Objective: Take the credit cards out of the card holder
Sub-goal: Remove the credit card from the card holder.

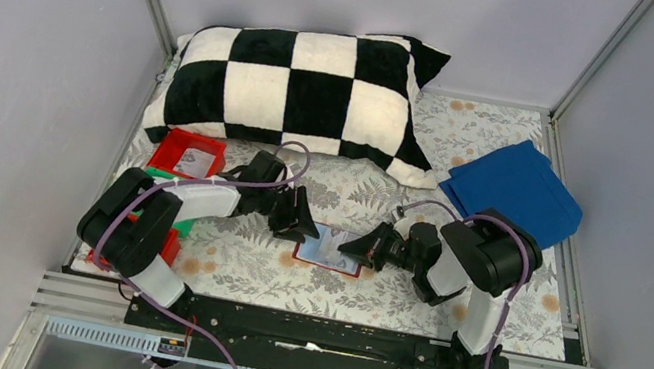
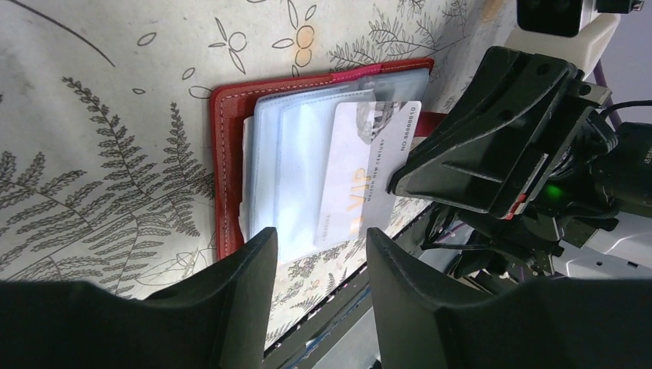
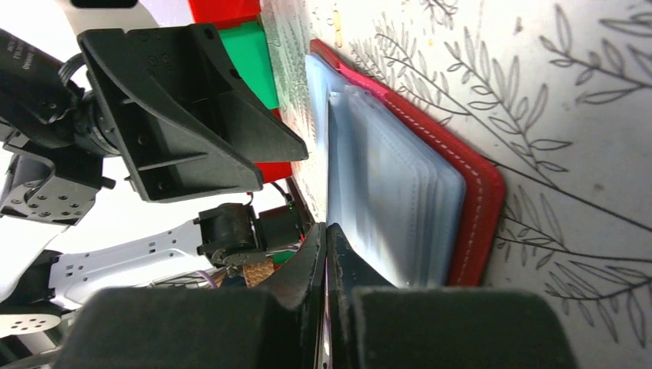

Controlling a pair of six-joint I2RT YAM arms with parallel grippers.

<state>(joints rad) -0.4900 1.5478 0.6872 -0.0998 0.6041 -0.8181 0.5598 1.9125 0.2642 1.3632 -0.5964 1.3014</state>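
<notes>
Where the two arms meet over the floral table cover (image 1: 285, 284), items run by size, each placed from the nearer gripper:
1. Chequered pillow (image 1: 304, 89): well beyond both grippers, against the far wall, out of the way
2. Blue folded cloth (image 1: 515, 187): beyond and outboard of the right gripper (image 1: 358, 248), well apart from it
3. Red tray (image 1: 189, 155) and green tray (image 3: 254, 65): outboard of the left gripper (image 2: 319, 246), beside its arm; probably where drawn cards go
4. Card holder (image 2: 231, 154): lying open and flat between the two grippers, clear sleeves uppermost
5. Pale grey credit card (image 2: 361, 161), marked VIP: partway out of a sleeve, on the right gripper's side

Right gripper: jaws together, apparently pinching that card's free edge, placed to draw it sideways out of the sleeve

Left gripper: jaws apart, nothing between them, hovering at the holder's near edge, probably ready to pin it down

In the way: sleeve friction may drag the unheld holder along with the card; other cards cannot be made out
</notes>
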